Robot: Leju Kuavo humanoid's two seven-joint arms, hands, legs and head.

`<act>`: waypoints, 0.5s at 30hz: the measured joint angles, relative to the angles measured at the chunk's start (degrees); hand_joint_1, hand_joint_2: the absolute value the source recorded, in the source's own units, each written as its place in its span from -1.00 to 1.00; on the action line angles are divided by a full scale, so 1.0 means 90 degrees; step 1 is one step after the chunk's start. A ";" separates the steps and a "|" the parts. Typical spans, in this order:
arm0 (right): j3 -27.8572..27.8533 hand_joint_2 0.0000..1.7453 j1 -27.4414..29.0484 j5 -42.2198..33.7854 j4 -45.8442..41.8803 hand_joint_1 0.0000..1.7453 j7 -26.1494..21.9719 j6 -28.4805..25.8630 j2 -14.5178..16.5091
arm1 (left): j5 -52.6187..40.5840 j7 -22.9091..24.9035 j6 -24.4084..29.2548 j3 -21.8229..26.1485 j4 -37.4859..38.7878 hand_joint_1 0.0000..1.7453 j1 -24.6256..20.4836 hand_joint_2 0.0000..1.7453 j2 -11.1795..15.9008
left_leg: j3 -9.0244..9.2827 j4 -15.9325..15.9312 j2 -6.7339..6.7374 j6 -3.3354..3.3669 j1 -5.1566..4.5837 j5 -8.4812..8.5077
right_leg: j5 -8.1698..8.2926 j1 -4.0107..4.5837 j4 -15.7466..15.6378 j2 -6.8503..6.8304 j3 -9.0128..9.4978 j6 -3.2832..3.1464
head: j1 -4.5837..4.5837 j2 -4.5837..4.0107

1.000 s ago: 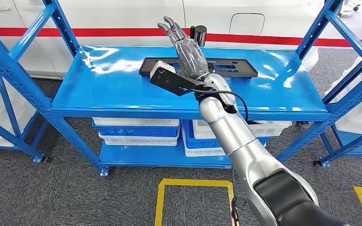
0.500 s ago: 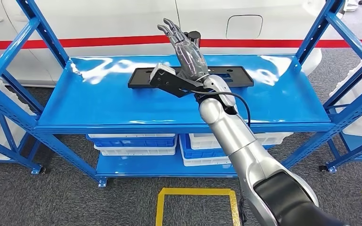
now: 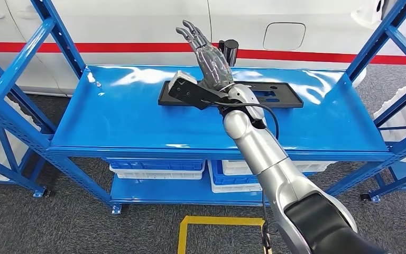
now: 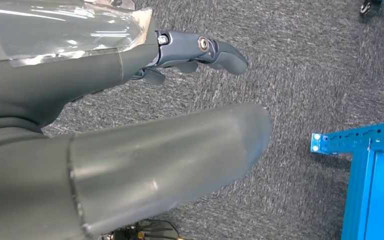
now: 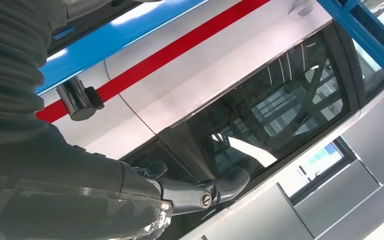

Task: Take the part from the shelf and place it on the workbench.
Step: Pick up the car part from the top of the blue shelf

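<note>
The part (image 3: 277, 96) is a long flat black plate with cut-outs, lying on the top deck of the blue shelf (image 3: 127, 121). My right hand (image 3: 212, 62) is raised over the plate's left half with its fingers stretched out and apart, holding nothing; I cannot tell whether its heel touches the plate. The right wrist view looks past the hand's fingers (image 5: 200, 192) at a shiny black cylinder (image 5: 77, 97), which stands at the shelf's back edge (image 3: 229, 50). My left hand (image 4: 105, 75) hangs over grey carpet, loosely open and holding nothing.
White and blue bins (image 3: 156, 169) sit on the lower deck. Slanted blue uprights (image 3: 58, 32) frame both ends of the shelf. A white vehicle with a red stripe (image 3: 111, 21) stands behind. Yellow floor markings (image 3: 217, 222) lie near my feet. A blue shelf corner (image 4: 375, 175) is near my left hand.
The shelf has shifted slightly in the picture, so the camera moved a little. My right hand stays raised and open over the plate's left half.
</note>
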 joint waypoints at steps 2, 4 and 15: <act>-0.0001 1.00 -0.0001 -0.0010 0.0000 -1.00 -0.0013 0.0005 0.0000 | -0.0024 0.0000 0.0000 0.0007 0.0000 -1.00 0.0000 -1.00 -0.0004 | 0.0002 -0.0001 0.0000 0.0007 -0.0005 -0.0006 | -0.0001 -0.0001 -0.0009 0.0000 -0.0014 -0.0001 | 0.0000 0.0000; -0.0001 1.00 -0.0003 -0.0012 0.0000 -1.00 -0.0019 0.0014 0.0001 | -0.0046 0.0000 -0.0001 0.0010 0.0000 -1.00 0.0000 -1.00 -0.0005 | 0.0007 0.0000 -0.0001 0.0018 -0.0011 -0.0011 | -0.0001 -0.0006 -0.0014 0.0000 -0.0030 0.0001 | 0.0001 0.0000; -0.0001 1.00 -0.0005 -0.0036 0.0001 -1.00 -0.0029 0.0033 0.0002 | -0.0099 -0.0011 -0.0004 0.0015 0.0000 -1.00 0.0043 -1.00 -0.0003 | 0.0026 0.0001 -0.0001 0.0041 0.0000 0.0001 | 0.0012 -0.0031 -0.0014 -0.0002 -0.0001 0.0018 | -0.0001 0.0000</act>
